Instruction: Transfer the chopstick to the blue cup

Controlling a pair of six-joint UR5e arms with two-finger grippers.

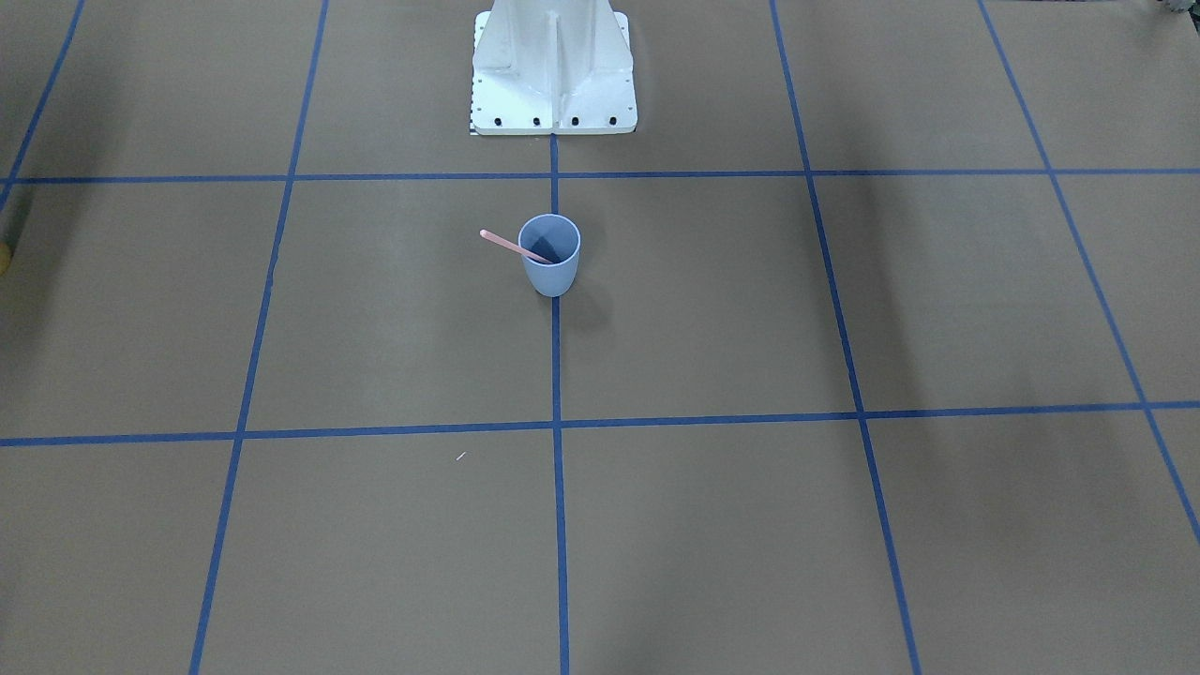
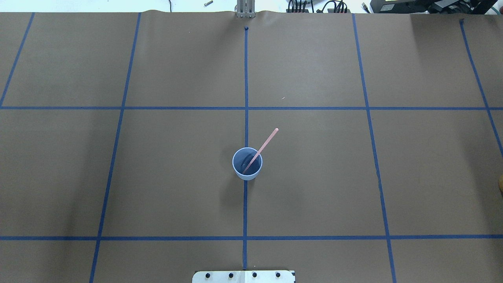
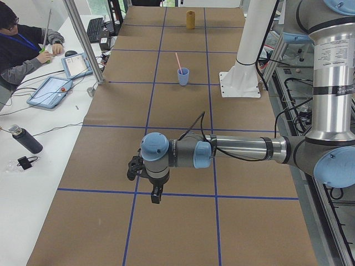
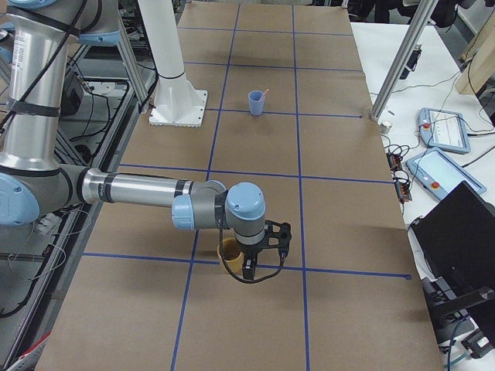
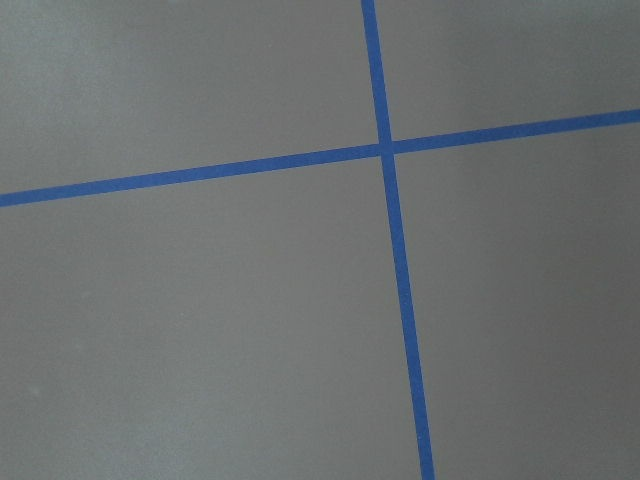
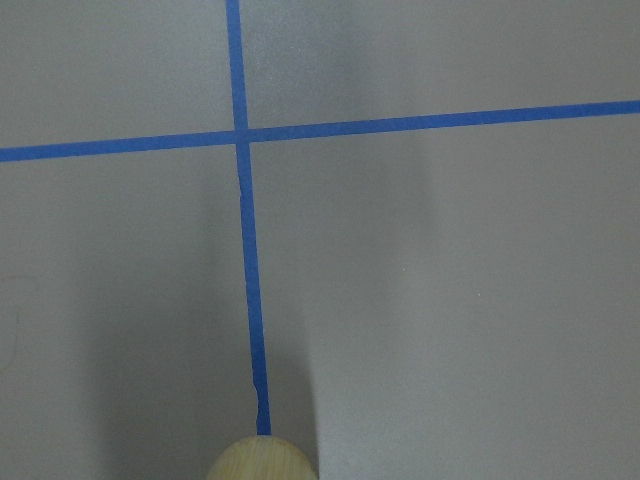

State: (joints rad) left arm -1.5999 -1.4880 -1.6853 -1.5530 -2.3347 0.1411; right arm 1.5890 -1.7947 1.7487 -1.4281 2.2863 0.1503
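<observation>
As I look from the front-facing view, the chopstick point(image 1: 511, 246) has its lower end inside the blue cup point(image 1: 550, 267) and leans on the rim, with its rounded end sticking out to one side. The cup stands upright on the tabletop point(image 1: 750, 328), near my white base point(image 1: 553, 75). No pincer shows here.

From overhead it is the same: the stick crosses the cup's mouth and its free end hangs outside. I judge the transfer finished, so the good way now is to keep both arms well apart from the cup, because a small push could tip it.

In the left side view my left pincer point(image 3: 152, 191) hangs above the paper, far from the cup. I cannot tell whether its fingers are apart or together.

In the right side view my right pincer point(image 4: 259, 267) hangs just beside a tan cylinder point(image 4: 229, 252). It does not touch it, but I cannot tell how wide it stands.

My left wrist view shows only paper and blue tape point(image 5: 395, 250). My right wrist view shows the cylinder's top at the bottom edge.
</observation>
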